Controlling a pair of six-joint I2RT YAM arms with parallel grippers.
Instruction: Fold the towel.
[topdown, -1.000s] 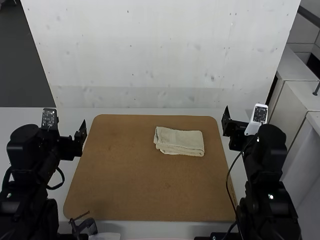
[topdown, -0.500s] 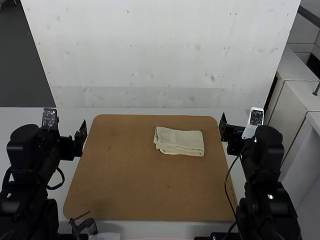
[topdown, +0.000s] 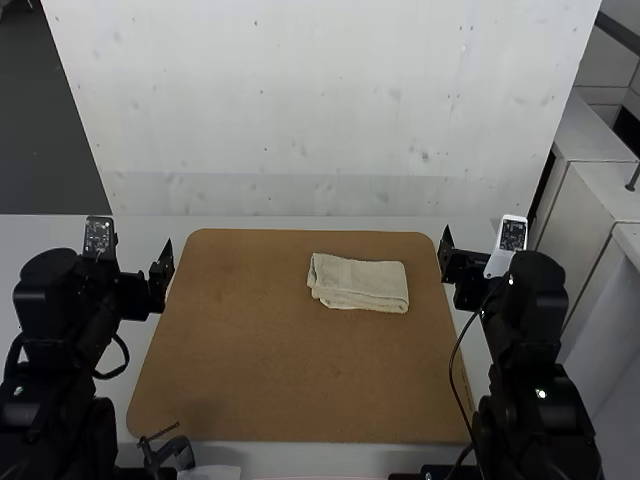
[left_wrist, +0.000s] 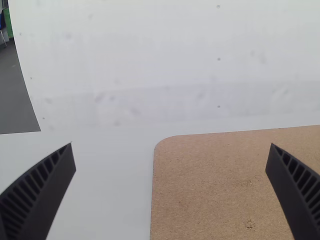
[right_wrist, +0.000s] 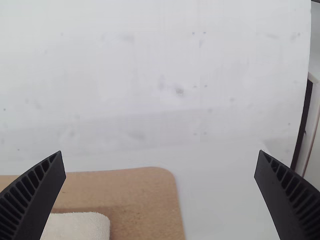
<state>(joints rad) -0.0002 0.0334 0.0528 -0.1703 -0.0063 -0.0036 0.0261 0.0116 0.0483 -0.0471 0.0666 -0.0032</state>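
Observation:
The cream towel lies folded into a small rectangle, its layered edges showing, on the brown board, right of the middle and toward the back. My left gripper is off the board's left edge, well away from the towel. Just past the opposite edge, my right gripper hangs to the towel's right without touching it. The left gripper has its fingers wide apart with nothing between them. The right gripper is also open and empty, and a corner of the towel shows beyond one finger.
A white table surrounds the board, with an upright white panel behind it. Near the front left edge sits a dark clamp-like object beside the left arm. White cabinets stand to the right of the right arm.
My right gripper has shifted slightly left, toward the board, and then stopped. The left arm and the towel have not moved.

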